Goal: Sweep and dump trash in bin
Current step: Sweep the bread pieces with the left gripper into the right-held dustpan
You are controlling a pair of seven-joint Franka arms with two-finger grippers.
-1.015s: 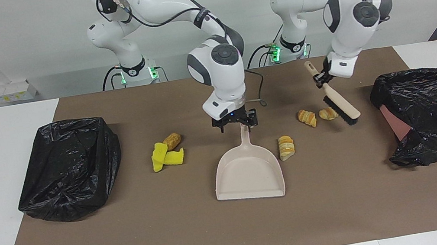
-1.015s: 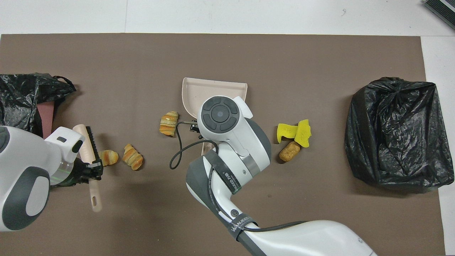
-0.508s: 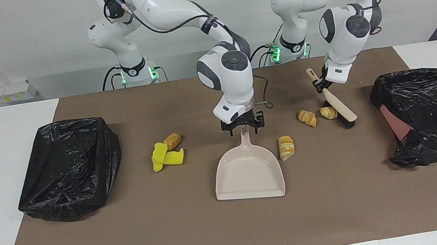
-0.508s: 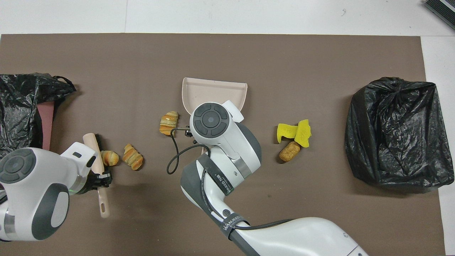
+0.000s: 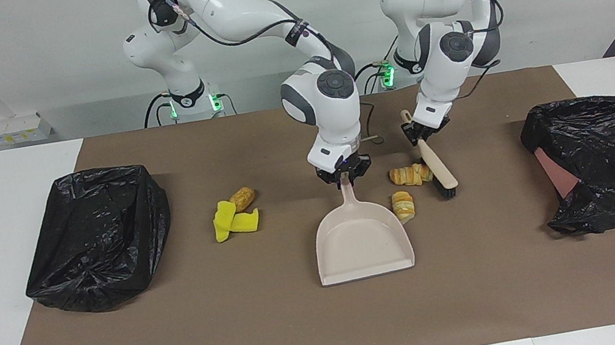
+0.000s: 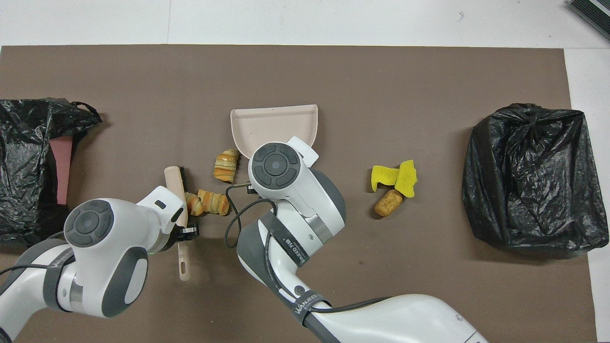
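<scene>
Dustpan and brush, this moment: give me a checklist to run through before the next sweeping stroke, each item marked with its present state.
1. Right gripper shut on the dustpan handle: ok.
2. Left gripper shut on the brush handle: ok.
3. Brush bristles down against the two pastries nearer the robots: ok.
4. Dustpan mouth facing the pastries: not ok; it opens away from the robots, and the third pastry lies beside its side wall.
5. Sponge pieces and bread roll gathered: not ok; they lie toward the right arm's end.
6. Bin mouth open under its black bag: cannot tell.
</scene>
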